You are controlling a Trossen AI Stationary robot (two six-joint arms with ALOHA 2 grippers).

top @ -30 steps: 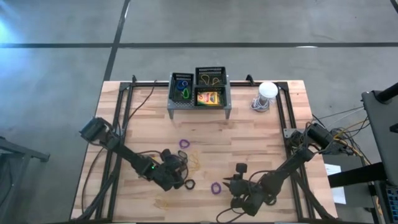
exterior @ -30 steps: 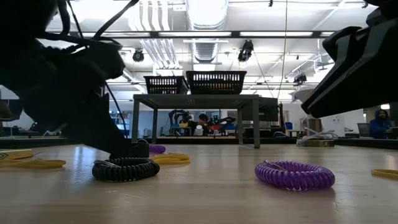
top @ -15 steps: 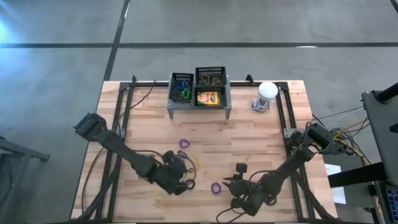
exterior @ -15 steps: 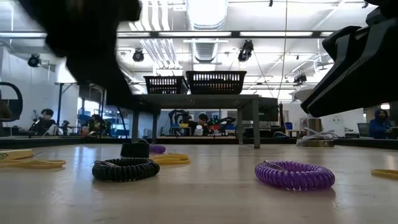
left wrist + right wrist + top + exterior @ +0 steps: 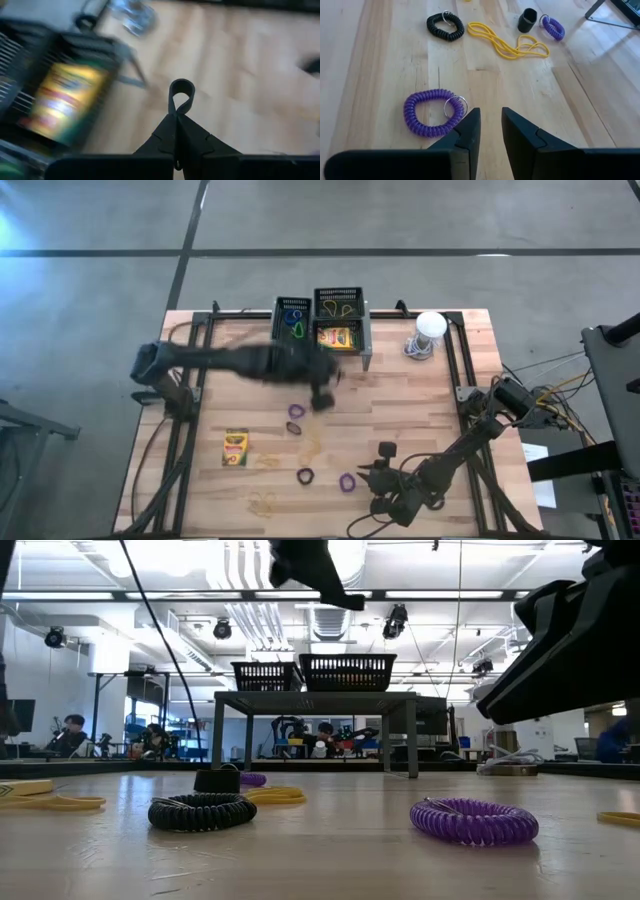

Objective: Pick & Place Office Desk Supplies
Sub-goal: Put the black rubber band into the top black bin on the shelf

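My left gripper (image 5: pixel 322 397) hangs high over the table just in front of the rack (image 5: pixel 368 345), shut on a thin dark loop band (image 5: pixel 181 94). My right gripper (image 5: pixel 491 120) stands low near the front edge, open, beside a purple coil band (image 5: pixel 431 113) that lies flat. A black coil band (image 5: pixel 445 27), yellow rubber bands (image 5: pixel 507 44), a black cuff (image 5: pixel 527 20) and another purple band (image 5: pixel 553 27) lie flat on the wood. One crayon box (image 5: pixel 235 448) lies at the near left. Another crayon box (image 5: pixel 337 337) sits in the rack. My left gripper pinches the dark band's near end (image 5: pixel 175 111) between its two fingertips. The rest of the loop stands out past the tips, lifted clear of the table. The fingers slant down toward the table's right side.
The rack's black baskets hold blue and green bands (image 5: pixel 293 328) and tan bands (image 5: pixel 337 307). A white-domed object (image 5: pixel 428 328) stands at the far right. Tan rubber bands (image 5: pixel 262 502) lie near the front edge. Bare wood stretches along the right side.
My left gripper has risen from the near left part of the table and swung fast toward the far edge and the rack, with the dark band in its tips. The crayon box that the arm hid now shows.
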